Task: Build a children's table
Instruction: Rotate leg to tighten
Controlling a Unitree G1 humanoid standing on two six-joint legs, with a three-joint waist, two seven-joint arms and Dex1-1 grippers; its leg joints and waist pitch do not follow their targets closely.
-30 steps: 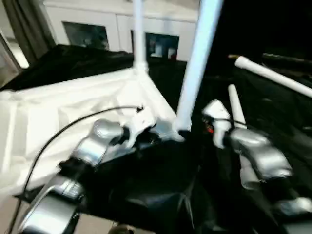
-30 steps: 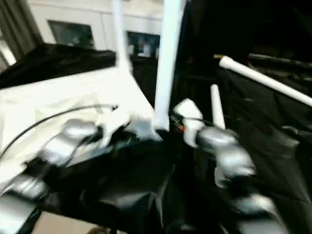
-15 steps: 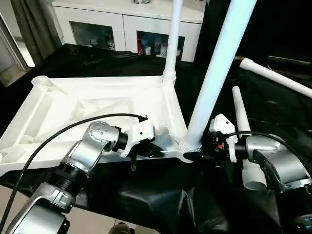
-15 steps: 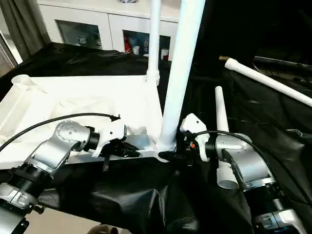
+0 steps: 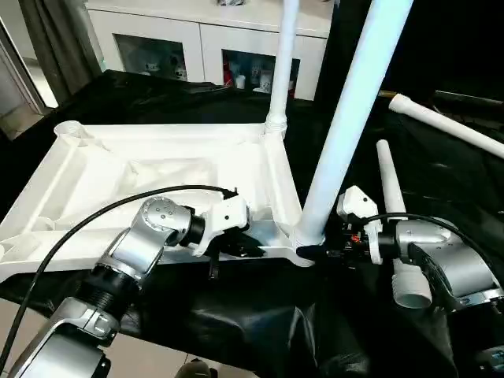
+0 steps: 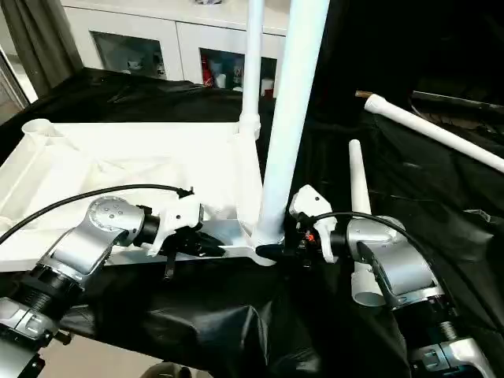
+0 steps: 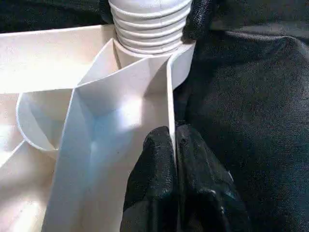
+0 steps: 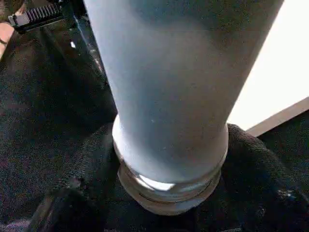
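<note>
The children's table lies upside down on black cloth, its white ribbed tabletop (image 5: pixel 102 181) facing up. One white leg (image 5: pixel 282 63) stands in the far right corner socket. A thicker-looking near leg (image 5: pixel 346 126) stands in the near right socket. My right gripper (image 5: pixel 315 252) reaches in from the right, its black fingers (image 8: pixel 72 164) pressed on both sides of that leg's threaded base (image 8: pixel 169 193). My left gripper (image 7: pixel 174 133) is shut on the thin near rim (image 7: pixel 170 96) just left of that socket. Two loose legs (image 5: pixel 387 177) (image 5: pixel 449 126) lie to the right.
A white glass-door cabinet (image 5: pixel 205 47) stands behind the work. Grey curtain (image 5: pixel 47 39) hangs at the back left. Black cloth (image 5: pixel 236 331) bunches in folds at the front edge. A black cable (image 5: pixel 94 216) arcs over my left forearm.
The head camera has swung and settled, so the picture is sharp now. Both arms, the tabletop and the legs stand about where they were half a second ago.
</note>
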